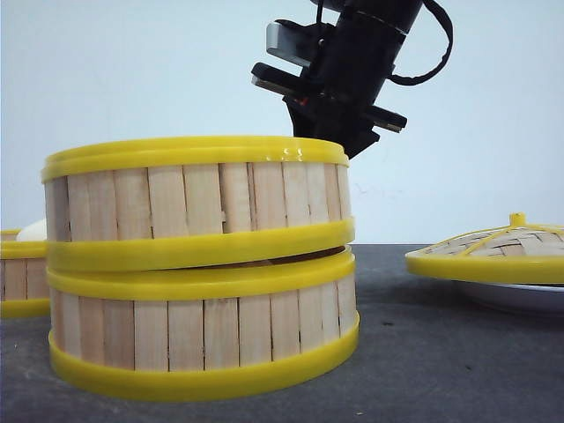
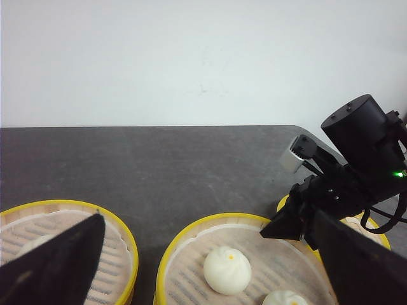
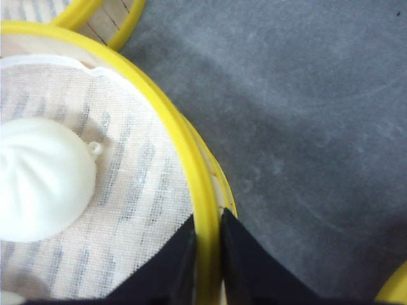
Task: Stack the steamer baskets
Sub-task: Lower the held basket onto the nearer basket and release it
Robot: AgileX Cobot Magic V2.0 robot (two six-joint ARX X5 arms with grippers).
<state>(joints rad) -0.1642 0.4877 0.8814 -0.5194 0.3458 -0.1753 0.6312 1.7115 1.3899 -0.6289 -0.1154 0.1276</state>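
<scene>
Centrally, the upper steamer basket [image 1: 198, 203] sits on the lower steamer basket [image 1: 204, 330], slightly tilted, a thin gap showing between the rims on the right side. Both stand with their round axis upright. The right end effector [image 3: 208, 251] pinches the upper basket's yellow rim between narrow fingers, one inside the wall, one outside. A white bun [image 3: 41, 181] lies on the cloth liner inside. The third steamer basket [image 1: 22, 273] stands just beside the stack at the left edge. To the right, well apart, a woven lid [image 1: 493, 251] rests on a white plate [image 1: 520, 298]. Open dark grey surface [image 1: 441, 352] lies between, against a plain pale wall [image 1: 132, 79]. The left end effector [image 2: 210, 254] hangs spread wide above the baskets, holding nothing.
</scene>
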